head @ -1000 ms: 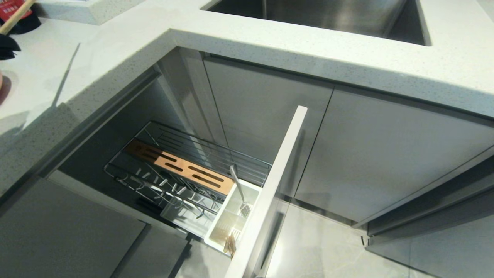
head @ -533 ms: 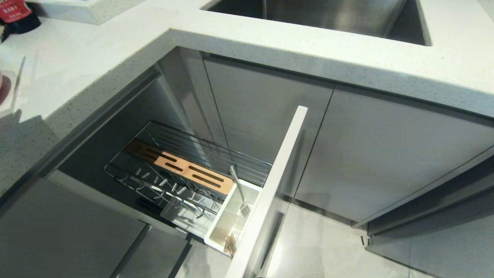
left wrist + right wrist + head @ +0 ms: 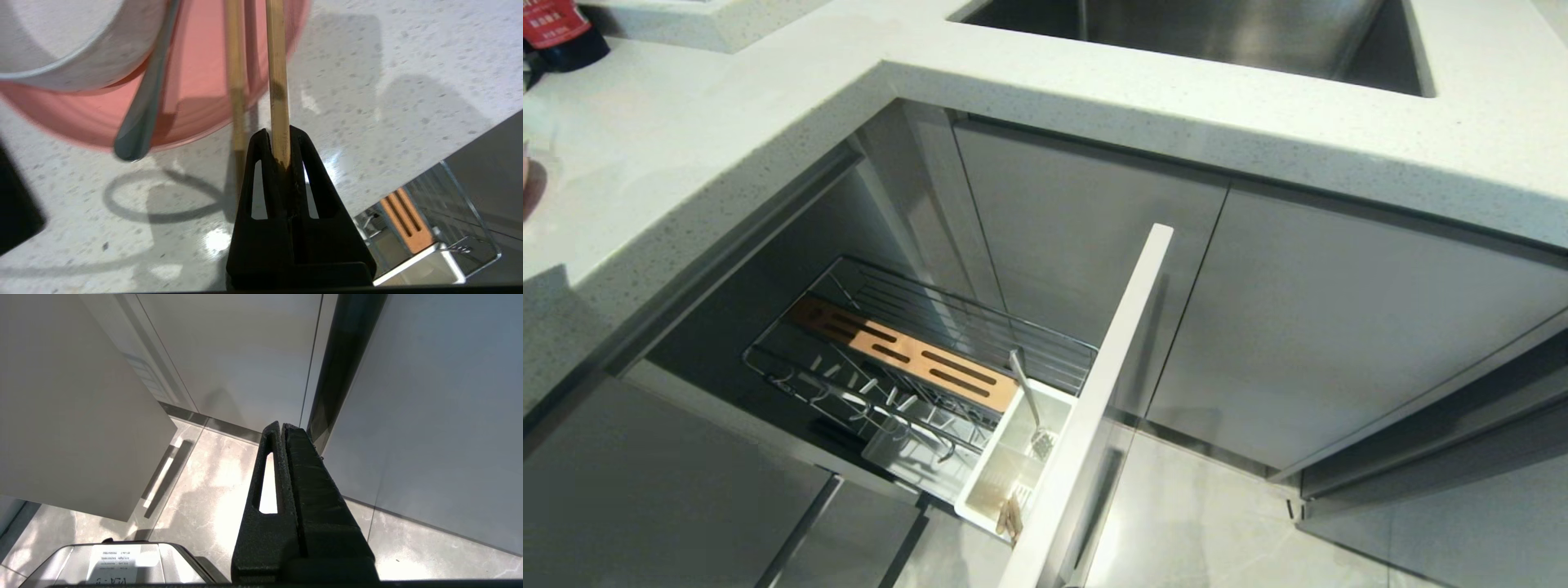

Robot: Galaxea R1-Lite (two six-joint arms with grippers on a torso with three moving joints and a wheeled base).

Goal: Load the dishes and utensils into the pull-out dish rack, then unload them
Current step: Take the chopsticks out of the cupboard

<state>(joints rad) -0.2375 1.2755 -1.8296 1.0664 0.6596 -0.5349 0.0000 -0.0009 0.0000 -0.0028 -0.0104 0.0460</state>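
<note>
In the left wrist view my left gripper (image 3: 278, 132) is shut on one wooden chopstick (image 3: 278, 81), above the white countertop (image 3: 388, 102). The other chopstick (image 3: 236, 81) lies just beside the jaws, outside them, across the pink plate (image 3: 196, 61). A white bowl (image 3: 53, 41) sits on that plate, and the silver spoon (image 3: 143, 102) leans on it. The pull-out dish rack (image 3: 1045, 339) stands open below, holding neither plate nor bowl. My right gripper (image 3: 282, 425) hangs shut and holds nothing, low over the floor. Neither gripper shows in the head view.
The rack holds a slotted wooden strip (image 3: 907, 359) and a white caddy (image 3: 1013, 457) with a metal slotted utensil (image 3: 1033, 408) standing in it. Its cabinet front (image 3: 1111, 384) juts out. A steel sink (image 3: 1217, 33) lies behind, and a red-labelled container (image 3: 560, 33) at far left.
The chopstick and dark gripper seen at the head view's far upper left a second ago have gone out past the left edge. The rack and its contents have not moved.
</note>
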